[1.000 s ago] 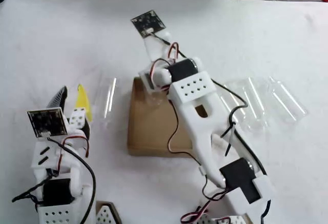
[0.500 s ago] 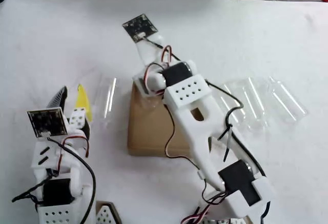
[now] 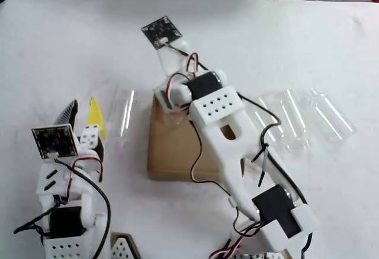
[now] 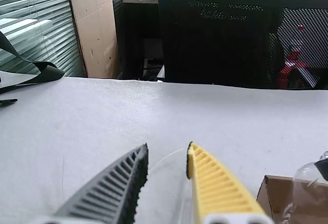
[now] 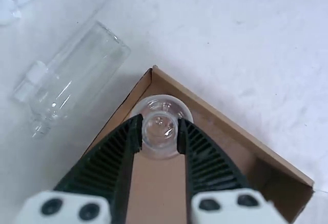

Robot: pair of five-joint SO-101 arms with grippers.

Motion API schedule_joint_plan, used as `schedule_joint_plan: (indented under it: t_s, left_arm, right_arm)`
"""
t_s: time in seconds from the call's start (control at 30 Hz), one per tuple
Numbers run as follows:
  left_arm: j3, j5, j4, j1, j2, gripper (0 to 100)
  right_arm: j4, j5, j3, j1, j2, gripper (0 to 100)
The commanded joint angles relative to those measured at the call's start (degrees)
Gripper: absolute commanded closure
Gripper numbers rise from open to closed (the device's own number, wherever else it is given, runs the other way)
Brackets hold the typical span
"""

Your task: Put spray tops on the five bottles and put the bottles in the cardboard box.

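Observation:
The flat cardboard box (image 3: 172, 146) lies mid-table. My right gripper (image 5: 160, 124) is shut on a clear bottle (image 5: 160, 127), seen end-on, held over one corner of the box (image 5: 230, 126). In the high view the right arm (image 3: 219, 108) stretches over the box's far end. Another clear bottle (image 3: 123, 114) lies on the cloth left of the box, also seen from the right wrist (image 5: 72, 75). My left gripper (image 3: 83, 101), with one black and one yellow finger, stands open beside that bottle. From the left wrist, the left gripper (image 4: 166, 152) has a curved clear edge between its fingers, and the box corner (image 4: 292, 198) shows.
A group of clear bottles (image 3: 296, 120) lies on the white cloth right of the box. A small white piece (image 5: 7, 3) rests near the lying bottle. A dark chair (image 4: 241, 29) stands beyond the table's far edge. The far right corner of the cloth is bare.
The right arm shifted a little to the left with its bottle a second ago, then held still. The left arm has not moved.

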Motion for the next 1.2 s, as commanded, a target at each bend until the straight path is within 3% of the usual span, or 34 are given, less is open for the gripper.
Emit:
schedule_joint_plan:
  t_s: [0.0, 0.17, 0.43, 1.17]
  left_arm:
    - [-1.49, 0.7, 0.0, -0.48, -0.31, 87]
    - [-1.49, 0.7, 0.0, -0.4, -0.31, 87]
    - [-1.49, 0.7, -0.09, -0.4, -0.31, 87]
    - [-1.49, 0.7, -0.09, -0.4, -0.31, 87]
  right_arm:
    - [-0.75, -0.53, -0.18, -0.13, -2.42, 97.8]
    - [-0.57, -0.53, -0.18, -0.13, -2.42, 96.5]
    - [-0.48, -0.53, -0.09, -0.22, -2.42, 78.6]
    - [-0.48, 0.0, -0.53, -1.71, -3.12, 77.9]
